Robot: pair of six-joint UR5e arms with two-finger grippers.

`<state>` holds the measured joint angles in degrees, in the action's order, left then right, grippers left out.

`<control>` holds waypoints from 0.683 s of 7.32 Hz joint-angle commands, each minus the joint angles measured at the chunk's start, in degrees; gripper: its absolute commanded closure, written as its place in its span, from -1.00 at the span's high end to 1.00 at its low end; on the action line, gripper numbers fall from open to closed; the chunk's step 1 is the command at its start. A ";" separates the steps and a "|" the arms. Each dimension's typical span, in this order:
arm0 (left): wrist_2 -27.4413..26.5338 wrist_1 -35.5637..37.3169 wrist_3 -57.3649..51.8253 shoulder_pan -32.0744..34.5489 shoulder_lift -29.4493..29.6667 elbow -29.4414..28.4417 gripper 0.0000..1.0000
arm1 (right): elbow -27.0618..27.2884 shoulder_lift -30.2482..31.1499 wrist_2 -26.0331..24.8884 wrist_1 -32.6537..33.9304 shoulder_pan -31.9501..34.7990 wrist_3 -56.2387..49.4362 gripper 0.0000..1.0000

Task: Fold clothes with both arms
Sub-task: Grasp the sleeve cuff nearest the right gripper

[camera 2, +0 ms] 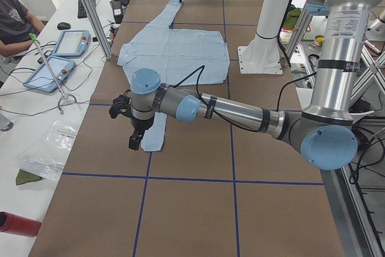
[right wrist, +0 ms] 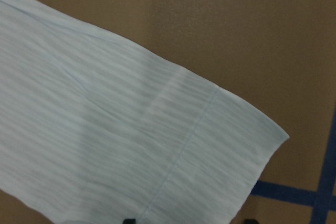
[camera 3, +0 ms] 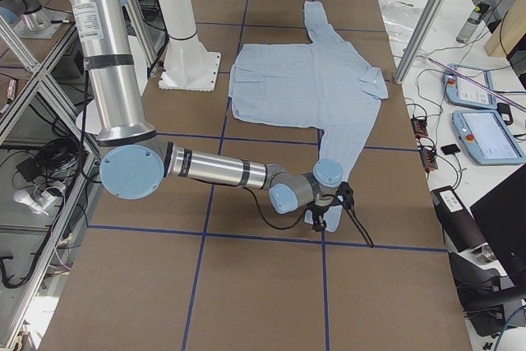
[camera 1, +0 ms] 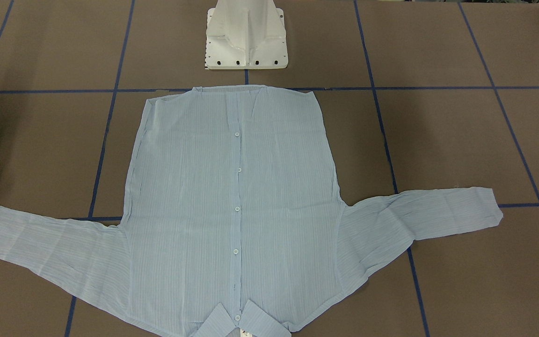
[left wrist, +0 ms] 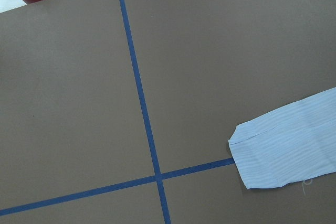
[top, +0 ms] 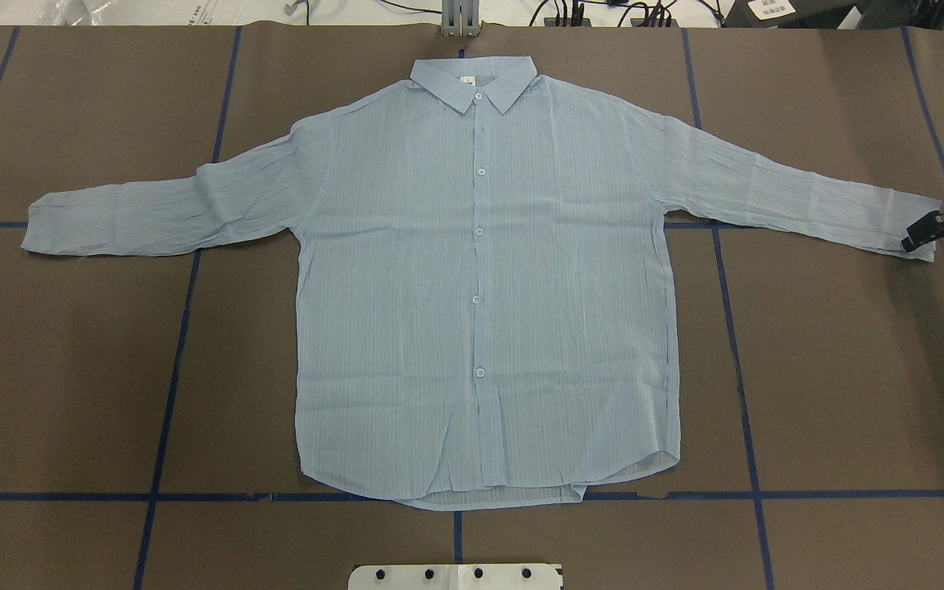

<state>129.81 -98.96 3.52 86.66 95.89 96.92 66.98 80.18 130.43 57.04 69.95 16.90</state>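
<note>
On the brown desk (top: 70, 369), just beyond the white pedestal base (top: 456, 576), the pale blue shirt (top: 480, 287) lies flat and buttoned, hem near, collar (top: 472, 82) far, sleeves spread left and right. The right gripper (top: 923, 233) sits at the right cuff (top: 890, 236), jaws apart. The left gripper (camera 2: 135, 141) hangs beside the left cuff (top: 42, 229), its jaws wide open.

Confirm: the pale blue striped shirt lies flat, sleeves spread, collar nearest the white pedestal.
No. The pale blue striped long-sleeved shirt lies flat, sleeves spread, but its hem, not its collar, is nearest the white pedestal. The overhead exterior view shows it.
</note>
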 commanded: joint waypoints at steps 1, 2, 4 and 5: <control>0.00 0.00 0.09 0.00 0.00 0.02 0.99 | 0.00 0.06 0.00 0.00 0.01 0.07 0.14; 0.00 0.00 0.00 0.00 0.09 0.02 0.99 | 0.00 0.15 0.00 0.09 0.01 0.07 0.14; -0.09 0.00 0.00 0.00 0.09 0.02 0.99 | -0.09 0.41 0.00 0.09 0.01 -0.11 0.16; 0.00 0.00 0.00 0.00 0.09 0.02 0.99 | -0.18 0.50 0.00 0.09 0.01 -0.11 0.16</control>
<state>129.75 -98.97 3.52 86.66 95.97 96.94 66.88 80.54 130.43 57.12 69.96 16.81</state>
